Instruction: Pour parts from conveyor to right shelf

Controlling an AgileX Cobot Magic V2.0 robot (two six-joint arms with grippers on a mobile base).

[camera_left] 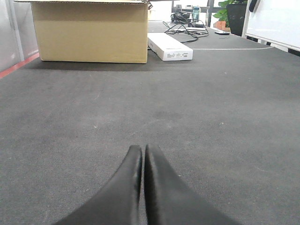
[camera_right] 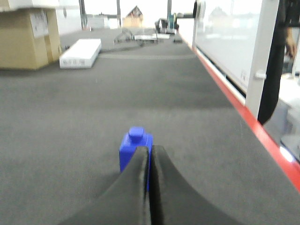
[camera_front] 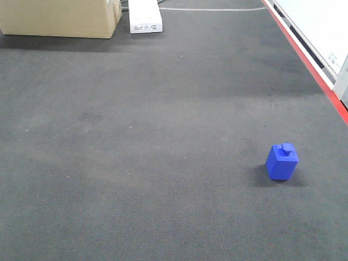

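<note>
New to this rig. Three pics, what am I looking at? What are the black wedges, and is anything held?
It is a two-armed robot with a camera near each gripper, plus one front camera looking down at the grey carpet. The black wedges are gripper fingers: the left gripper and right gripper, both closed with nothing between them. A small blue block with a round stud stands on the carpet, just beyond the right gripper. Farther off sit a cardboard box and a flat white box.

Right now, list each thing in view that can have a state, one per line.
blue block: upright on the grey carpet, stud on top, not gripped.
left gripper: shut, empty, well above the carpet.
right gripper: shut, empty, on the near side of the block.
cardboard box: standing on the carpet; top not visible.
white box: lying flat, closed.
</note>
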